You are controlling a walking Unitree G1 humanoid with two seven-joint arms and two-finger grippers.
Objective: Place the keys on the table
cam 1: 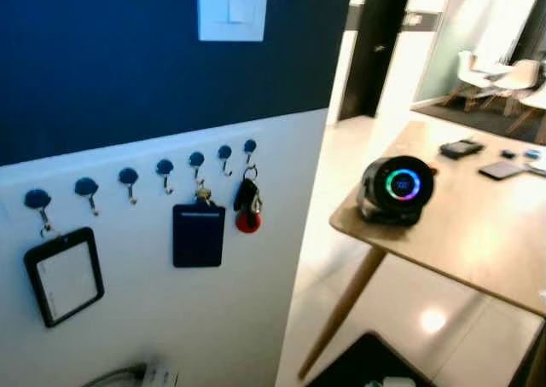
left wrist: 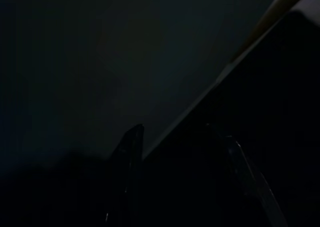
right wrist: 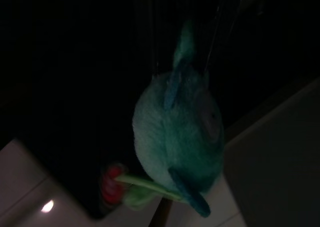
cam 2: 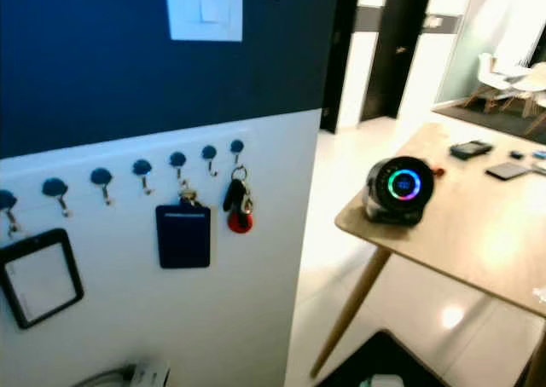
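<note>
The keys (cam 1: 247, 204), a dark bunch with a round red tag, hang from the rightmost hook (cam 1: 249, 148) of a row on the white lower wall. To their right stands the light wooden table (cam 1: 478, 233), with a gap of floor between wall and table. In the dark left wrist view my left gripper (left wrist: 175, 129) is moving, its two black fingers (left wrist: 131, 157) apart with nothing between them. My right arm is moving too; its dim wrist view looks at a teal plush toy (right wrist: 177, 137) with a red and green piece beside it.
A round black speaker (cam 1: 397, 189) with a glowing ring sits at the table's near corner, and small dark devices (cam 1: 461, 148) lie further back. A blue card holder (cam 1: 198, 233) and a black-framed badge (cam 1: 64, 274) hang on other hooks. A black mat (cam 1: 367, 366) lies on the floor below.
</note>
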